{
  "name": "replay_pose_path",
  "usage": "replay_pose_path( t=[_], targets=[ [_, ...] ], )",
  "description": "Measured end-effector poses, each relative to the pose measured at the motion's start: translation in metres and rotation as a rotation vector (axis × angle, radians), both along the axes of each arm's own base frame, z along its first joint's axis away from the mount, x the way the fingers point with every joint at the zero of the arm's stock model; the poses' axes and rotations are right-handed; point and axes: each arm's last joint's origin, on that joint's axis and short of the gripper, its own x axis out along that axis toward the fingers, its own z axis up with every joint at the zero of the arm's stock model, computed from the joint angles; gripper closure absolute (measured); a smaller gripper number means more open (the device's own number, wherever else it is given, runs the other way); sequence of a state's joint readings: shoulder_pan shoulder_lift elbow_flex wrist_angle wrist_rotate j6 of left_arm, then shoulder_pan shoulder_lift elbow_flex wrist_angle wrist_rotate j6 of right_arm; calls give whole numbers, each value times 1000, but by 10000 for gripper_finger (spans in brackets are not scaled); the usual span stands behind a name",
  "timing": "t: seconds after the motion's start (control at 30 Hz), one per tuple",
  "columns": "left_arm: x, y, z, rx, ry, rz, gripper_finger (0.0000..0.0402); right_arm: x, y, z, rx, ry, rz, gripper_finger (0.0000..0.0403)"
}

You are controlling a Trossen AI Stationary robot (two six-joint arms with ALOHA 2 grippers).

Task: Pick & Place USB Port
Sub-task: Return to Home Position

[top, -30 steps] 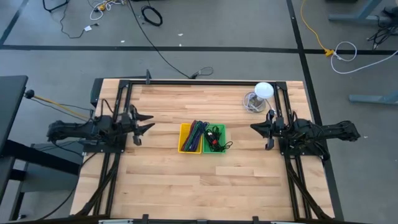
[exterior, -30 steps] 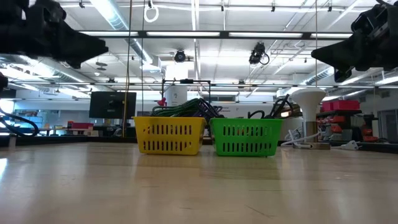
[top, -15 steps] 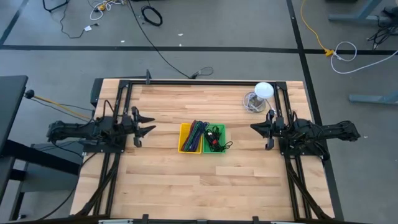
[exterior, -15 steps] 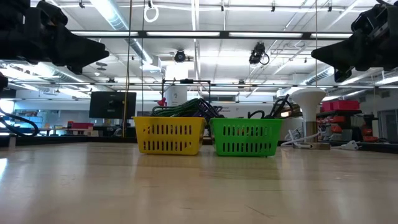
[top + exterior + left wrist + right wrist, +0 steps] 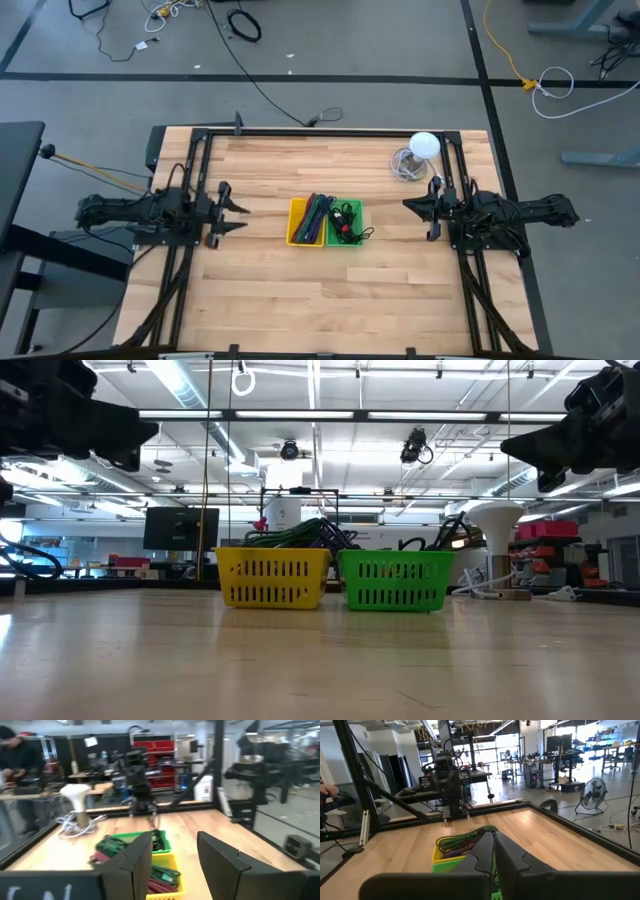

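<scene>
Two small baskets stand side by side at the table's middle: a yellow one [image 5: 306,222] [image 5: 272,577] full of coloured cables, and a green one [image 5: 345,224] [image 5: 397,580] holding black cables. No single USB port can be told apart among the cables. My left gripper [image 5: 238,217] [image 5: 172,865] hovers open at the left, level and pointing at the baskets. At the right, my right gripper [image 5: 408,205] [image 5: 494,851] hovers shut, also pointing at them. Both are well clear of the baskets.
A white lamp [image 5: 424,145] with a coiled cord [image 5: 406,164] stands at the far right of the table. Black frame rails [image 5: 330,132] run along the far edge and both sides. Bare wood lies in front of the baskets. A person [image 5: 15,755] is beyond the table.
My left gripper has swung sideways toward the table's near edge, so that it now points straight across at the baskets. It has stayed open. My right gripper and the baskets have kept still.
</scene>
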State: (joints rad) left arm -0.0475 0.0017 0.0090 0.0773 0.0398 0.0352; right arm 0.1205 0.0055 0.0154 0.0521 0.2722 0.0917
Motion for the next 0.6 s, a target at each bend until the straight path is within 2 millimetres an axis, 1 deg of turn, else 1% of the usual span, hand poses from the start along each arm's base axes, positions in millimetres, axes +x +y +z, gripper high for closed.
replay_pose_path(
  t=[0.1,0.23,0.6],
  targets=[
    [0,-1,0,9,-2,-42,241,0,0,0,0,0,0,380],
    [0,-1,0,-25,8,-46,241,0,0,0,0,0,0,380],
    [0,-1,0,-21,6,-46,241,0,0,0,0,0,0,380]
  ],
)
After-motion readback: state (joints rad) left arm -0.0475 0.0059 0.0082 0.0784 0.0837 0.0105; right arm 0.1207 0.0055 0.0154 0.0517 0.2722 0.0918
